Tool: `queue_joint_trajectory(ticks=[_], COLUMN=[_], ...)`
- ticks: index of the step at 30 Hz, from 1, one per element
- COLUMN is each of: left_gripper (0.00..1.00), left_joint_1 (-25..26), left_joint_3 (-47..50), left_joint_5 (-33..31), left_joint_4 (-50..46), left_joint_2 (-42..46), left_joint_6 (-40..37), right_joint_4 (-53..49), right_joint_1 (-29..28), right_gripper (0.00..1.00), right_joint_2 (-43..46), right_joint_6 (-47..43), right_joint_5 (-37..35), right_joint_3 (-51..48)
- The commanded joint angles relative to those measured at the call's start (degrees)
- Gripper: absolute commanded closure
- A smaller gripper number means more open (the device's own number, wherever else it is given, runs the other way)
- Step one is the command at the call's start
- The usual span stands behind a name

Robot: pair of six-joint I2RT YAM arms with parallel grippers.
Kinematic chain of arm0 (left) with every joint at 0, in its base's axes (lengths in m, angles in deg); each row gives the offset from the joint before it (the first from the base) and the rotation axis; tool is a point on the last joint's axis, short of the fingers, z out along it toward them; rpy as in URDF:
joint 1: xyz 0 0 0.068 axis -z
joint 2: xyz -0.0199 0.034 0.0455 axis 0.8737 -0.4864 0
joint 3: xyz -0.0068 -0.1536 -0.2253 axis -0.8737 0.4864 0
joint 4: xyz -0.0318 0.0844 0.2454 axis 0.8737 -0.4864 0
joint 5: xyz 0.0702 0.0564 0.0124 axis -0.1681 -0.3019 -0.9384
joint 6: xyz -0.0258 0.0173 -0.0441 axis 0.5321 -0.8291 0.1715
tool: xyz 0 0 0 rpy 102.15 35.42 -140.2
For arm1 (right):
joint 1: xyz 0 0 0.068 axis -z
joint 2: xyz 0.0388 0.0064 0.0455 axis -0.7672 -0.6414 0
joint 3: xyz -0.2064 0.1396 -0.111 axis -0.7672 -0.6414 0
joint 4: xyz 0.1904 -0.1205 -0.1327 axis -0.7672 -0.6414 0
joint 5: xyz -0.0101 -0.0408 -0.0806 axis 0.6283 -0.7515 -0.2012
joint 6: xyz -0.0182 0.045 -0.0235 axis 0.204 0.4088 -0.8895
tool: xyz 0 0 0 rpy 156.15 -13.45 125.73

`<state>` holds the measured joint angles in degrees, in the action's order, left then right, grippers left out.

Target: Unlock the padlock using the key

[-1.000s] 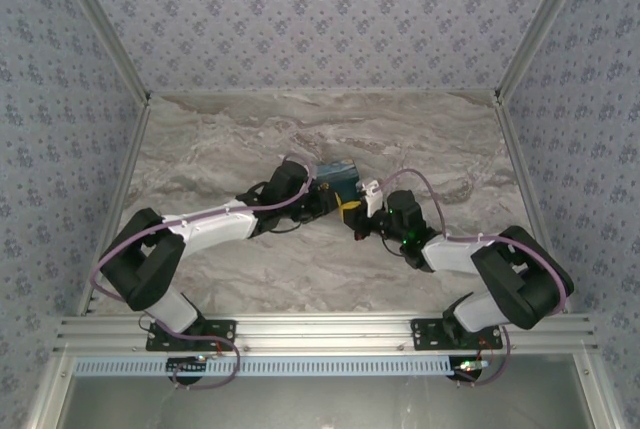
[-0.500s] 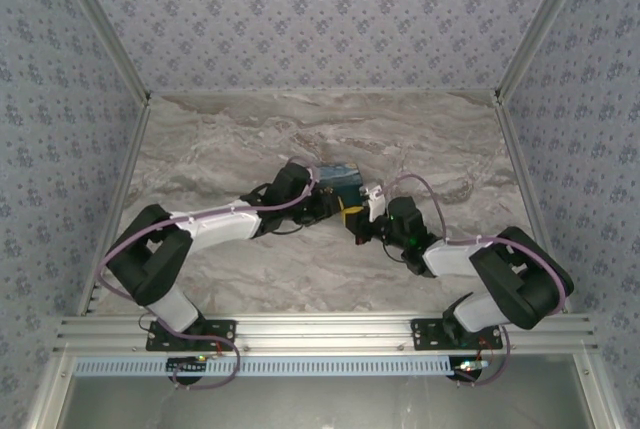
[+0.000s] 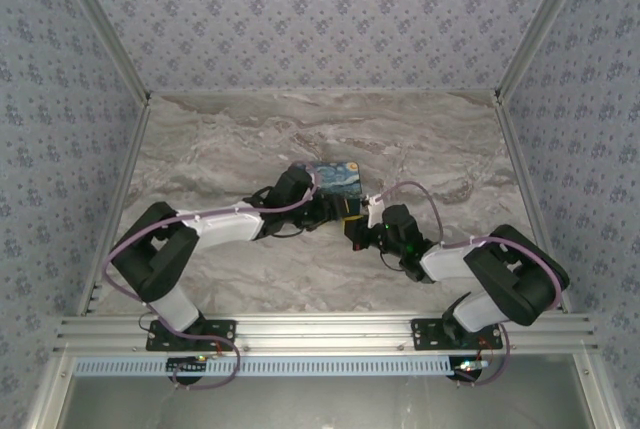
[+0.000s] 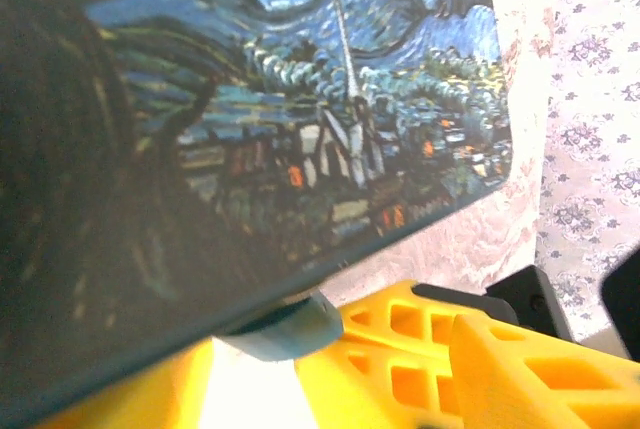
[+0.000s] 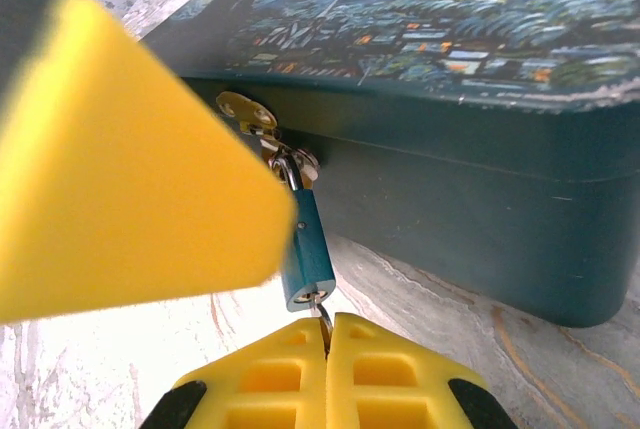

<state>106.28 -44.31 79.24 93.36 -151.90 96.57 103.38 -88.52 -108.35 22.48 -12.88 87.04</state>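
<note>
One padlock (image 5: 305, 249), long axis near vertical, keyhole end down, on key (image 5: 322, 313).

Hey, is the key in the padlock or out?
In: the key runs from the shut right gripper up into the underside of the padlock.

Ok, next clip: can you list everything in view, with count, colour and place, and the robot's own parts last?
box: one, blue-and-yellow starry-night print with dark teal sides, mid-table, just beyond both grippers.
padlock: one, teal, hanging from the hasp on the box's side wall.
hasp: one, brass-coloured, on that same wall.
key: one, thin metal, in the padlock's underside.
table: one, grey-beige marble pattern, under everything.
walls: three, blue-grey floral paper, around the table.
left gripper: one, yellow fingers, at the box beside the padlock.
right gripper: one, yellow fingers, shut on the key just below the padlock.
</note>
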Motion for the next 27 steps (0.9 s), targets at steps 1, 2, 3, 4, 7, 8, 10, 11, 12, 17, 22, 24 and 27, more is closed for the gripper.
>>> queue_joint_trajectory(ticks=[1,2,3,4,7,8,10,11,12,17,22,24,27], left_gripper=[0.32,0.30,0.29,0.28,0.28,0.28,0.28,0.28,0.27,0.29,0.33,0.36,0.40], left_joint_1=[-0.52,-0.58,-0.85,-0.99,-1.87,-2.15,-2.15,-2.15,-2.16,-2.10,-1.14,-0.89,-0.67], left_joint_3=[1.54,1.96,2.53,3.01,4.47,5.31,7.65,9.20,11.20,19.71,23.04,24.73,26.51], left_joint_5=[-1.53,-1.83,-2.15,-2.40,-3.85,-4.90,-8.79,-10.26,-11.54,-13.49,-11.37,-10.98,-10.52], left_joint_4=[-2.03,-2.54,-3.18,-3.74,-5.51,-5.52,-4.73,-3.44,-0.89,10.48,15.62,19.12,23.98], left_joint_2=[4.91,5.84,7.07,8.31,12.56,14.11,18.15,19.89,21.77,26.30,25.17,23.96,21.65], left_joint_6=[-1.54,-1.62,-1.71,-1.87,-2.86,-3.24,-4.26,-4.27,-3.88,0.88,4.52,6.86,10.06], right_joint_4=[-0.90,-1.16,-1.83,-2.21,-2.88,-2.88,-2.10,-1.64,-1.35,-1.19,-2.98,-3.32,-2.52], right_joint_1=[-0.77,-0.98,-1.29,-1.48,-2.10,-2.23,-2.69,-2.79,-3.04,-4.18,-4.43,-4.52,-4.78], right_gripper=[1.00,1.00,1.00,1.00,1.00,1.00,1.00,1.00,1.00,1.00,1.00,1.00,1.00], right_joint_2=[-0.38,-0.56,-0.69,-0.84,-1.54,-1.77,-2.11,-2.24,-2.22,-2.22,-2.77,-3.03,-3.52], right_joint_6=[4.77,5.27,5.99,6.37,8.25,8.70,10.95,11.77,12.71,16.54,21.58,23.43,25.48], right_joint_5=[-1.83,-1.90,-2.08,-1.93,-1.82,-1.77,-1.64,-1.45,-1.19,-0.80,-1.08,-0.77,-0.54], right_joint_3=[0.34,0.28,0.43,0.53,0.95,0.89,0.81,0.82,0.80,1.79,2.97,3.39,3.46])
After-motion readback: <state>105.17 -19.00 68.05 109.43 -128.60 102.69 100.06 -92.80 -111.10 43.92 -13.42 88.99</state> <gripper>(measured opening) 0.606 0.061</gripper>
